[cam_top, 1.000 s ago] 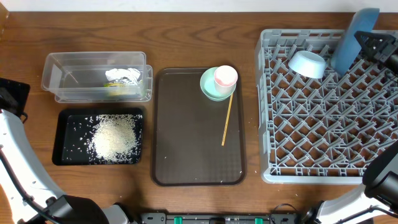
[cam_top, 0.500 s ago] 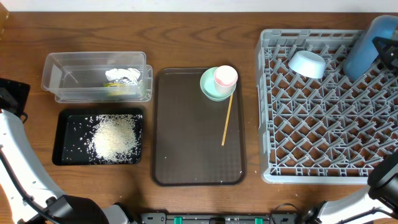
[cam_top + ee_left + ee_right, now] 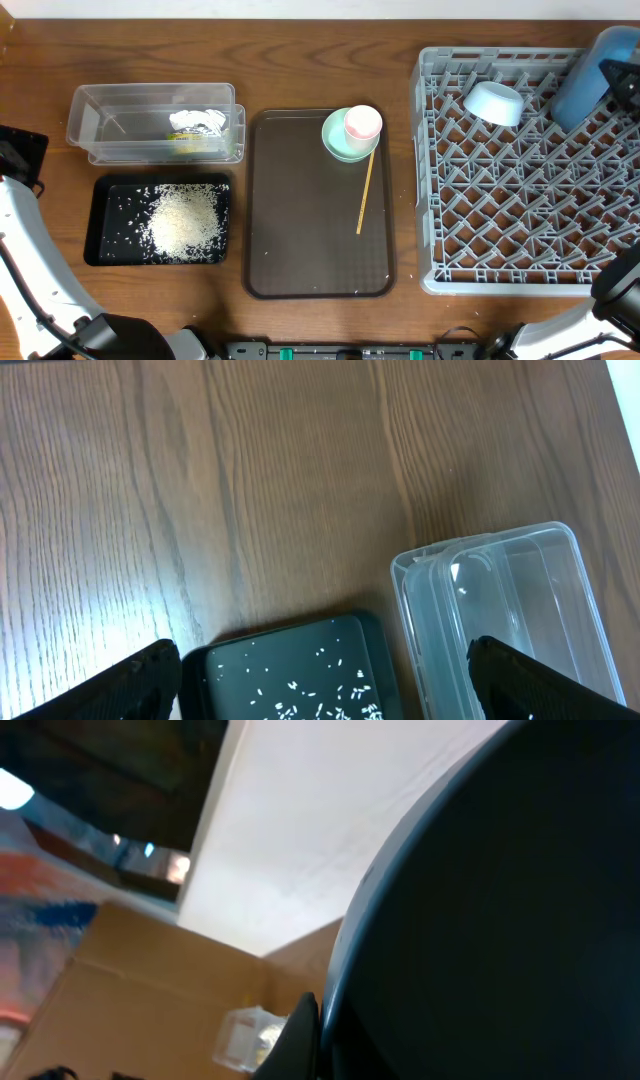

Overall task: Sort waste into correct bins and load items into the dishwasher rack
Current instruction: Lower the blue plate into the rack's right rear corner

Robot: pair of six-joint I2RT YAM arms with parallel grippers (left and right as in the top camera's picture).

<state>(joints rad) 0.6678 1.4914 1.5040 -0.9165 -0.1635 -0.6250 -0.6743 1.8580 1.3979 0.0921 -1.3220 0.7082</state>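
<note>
The table [image 3: 300,60] is warm brown wood with darker streaked grain. The plastic tub [image 3: 85,120] is clear, and the crumpled wrapper [image 3: 195,128] shows white and yellow-green. The shallow tray [image 3: 100,255] is black, speckled with white rice [image 3: 185,222]. The serving tray [image 3: 300,230] is dark brown. The larger bowl [image 3: 335,147] is mint green, the cup [image 3: 362,123] pale pink, the wooden stick [image 3: 366,195] light tan. The rack [image 3: 500,220] is grey with a repeating lattice. The small bowl [image 3: 495,102] is light blue. The blue dish [image 3: 590,75] looks almost black in the right wrist view.

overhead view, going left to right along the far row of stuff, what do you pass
clear tub → mint-green bowl → light-blue bowl → dark-blue dish
</note>
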